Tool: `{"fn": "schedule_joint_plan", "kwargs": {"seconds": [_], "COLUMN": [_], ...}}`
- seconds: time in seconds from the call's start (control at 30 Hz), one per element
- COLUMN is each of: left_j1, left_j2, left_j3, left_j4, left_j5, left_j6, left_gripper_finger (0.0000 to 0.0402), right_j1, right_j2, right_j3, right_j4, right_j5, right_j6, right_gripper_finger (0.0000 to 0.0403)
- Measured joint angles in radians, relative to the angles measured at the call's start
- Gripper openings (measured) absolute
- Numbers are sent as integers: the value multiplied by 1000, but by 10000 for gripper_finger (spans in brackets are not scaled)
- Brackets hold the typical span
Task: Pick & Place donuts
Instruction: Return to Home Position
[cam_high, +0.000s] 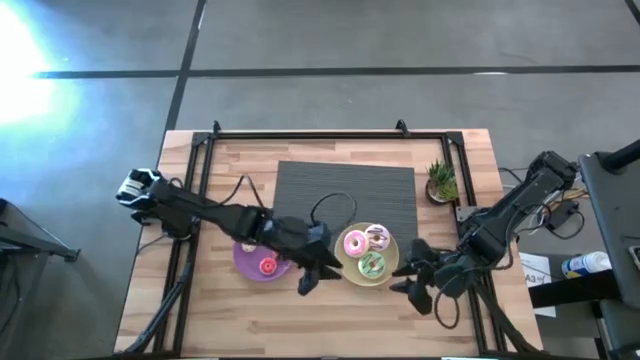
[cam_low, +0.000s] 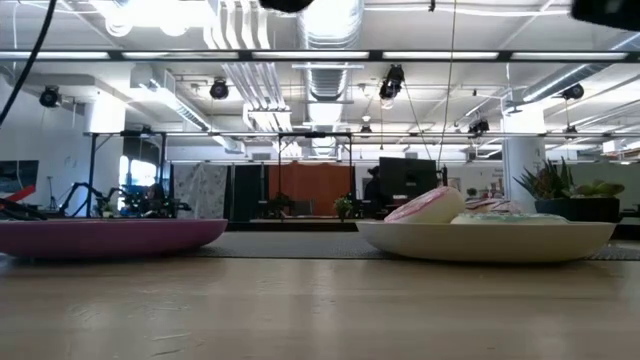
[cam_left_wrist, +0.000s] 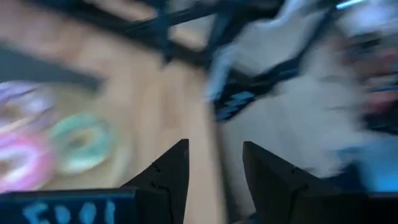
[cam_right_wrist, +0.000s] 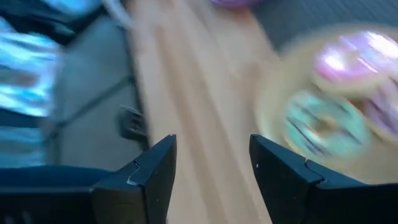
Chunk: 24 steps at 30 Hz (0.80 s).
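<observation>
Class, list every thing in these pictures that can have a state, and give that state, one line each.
left gripper: open, empty
right gripper: open, empty
pink donut: on pale plate
green donut: on pale plate
white donut: on pale plate
red donut: on purple plate

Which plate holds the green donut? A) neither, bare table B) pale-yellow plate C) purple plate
B: in the high view the green donut lies on the pale-yellow plate, beside the pink donut.
</observation>
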Motion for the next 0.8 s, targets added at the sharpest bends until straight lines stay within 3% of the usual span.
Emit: {"fn": "schedule_joint_plan", "kwargs": {"seconds": [0.1, 0.2, 0.33, 0.43, 0.8], "left_j1": [36, 82, 163, 202, 285], "left_j2": [15, 24, -77, -214, -820], "left_j3": [-163, -317, -456, -548, -938], "left_j4": [362, 612, 726, 732, 724], "left_j5": [178, 245, 322, 353, 306], "left_j6": [-49, -112, -149, -127, -64], "left_gripper_finger": [124, 124, 124, 124, 124], "right_j1": [-68, -180, -363, -471, -683], "right_j2": [-19, -31, -66, -148, -561], "right_j3": [-105, -258, -434, -514, -732], "right_j4": [261, 585, 944, 1090, 1092], "right_j5": [-55, -219, -581, -750, -724], "right_j6": [-134, -236, -283, -297, -466], "right_gripper_finger": [194, 194, 194, 194, 194]}}
